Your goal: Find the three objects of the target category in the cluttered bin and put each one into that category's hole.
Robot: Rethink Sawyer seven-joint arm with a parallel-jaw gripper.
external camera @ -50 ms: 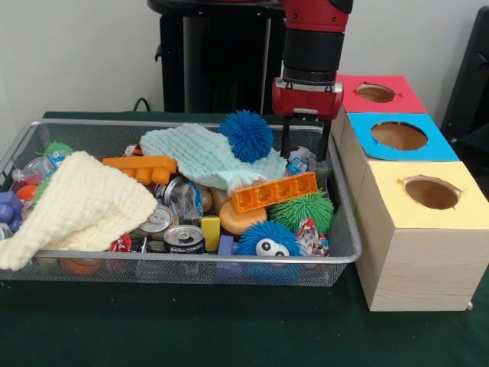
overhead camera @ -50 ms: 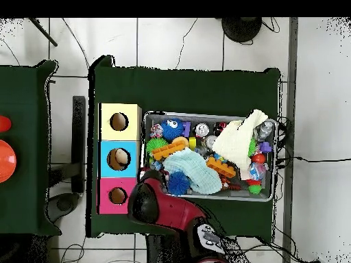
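Observation:
My gripper [external camera @ -50 ms: 307, 149] hangs open over the bin's far right corner, its fingers [external camera @ -50 ms: 284, 141] dipping just inside the rim, with nothing between them. Beside it, a blue spiky ball [external camera @ -50 ms: 246, 135] rests on a teal cloth [external camera @ -50 ms: 206, 157]. A green spiky ball [external camera @ -50 ms: 303, 210] and a blue spiky ball with eyes [external camera @ -50 ms: 267, 238] lie near the front right. An orange brick [external camera @ -50 ms: 273, 192] lies just behind them. In the overhead view the arm [overhead camera @ -50 ms: 154, 198] covers the gripper. Three boxes stand to the right, with a red top [external camera @ -50 ms: 374, 93], a blue top [external camera @ -50 ms: 399, 136] and a yellow top [external camera @ -50 ms: 432, 191].
The wire bin [external camera @ -50 ms: 191, 258] also holds a cream cloth [external camera @ -50 ms: 84, 206], a second orange brick [external camera @ -50 ms: 141, 167], drink cans [external camera @ -50 ms: 183, 238], wrappers and small blocks. Something tan shows inside the blue box's hole [overhead camera @ -50 ms: 120, 159]. The boxes stand close against the bin's right wall.

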